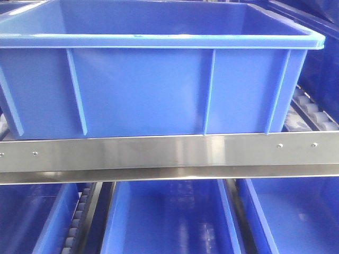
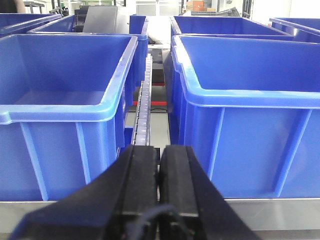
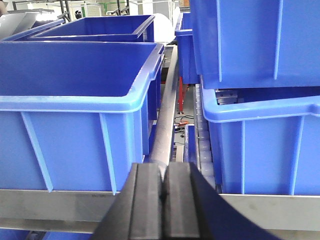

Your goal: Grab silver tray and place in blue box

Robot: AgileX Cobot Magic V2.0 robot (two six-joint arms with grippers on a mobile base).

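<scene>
1. Front view: blue box (image 1: 159, 79) cut off at top & left edges; its floor is hidden behind the near wall.
2. Lower crates (image 1: 169, 217) cropped at bottom edge.
3. Wrist views: both grippers' bases run off the bottom edge.
4. Left wrist view: background clutter (image 2: 100, 17) too small to ID.

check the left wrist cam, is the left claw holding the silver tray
No: the left claw is shut with its fingers pressed together on nothing, and blue crates, a metal rail and a roller track show ahead.

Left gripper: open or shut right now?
Shut. In the left wrist view the left gripper has its two black fingers pressed together, nothing between them.
</scene>
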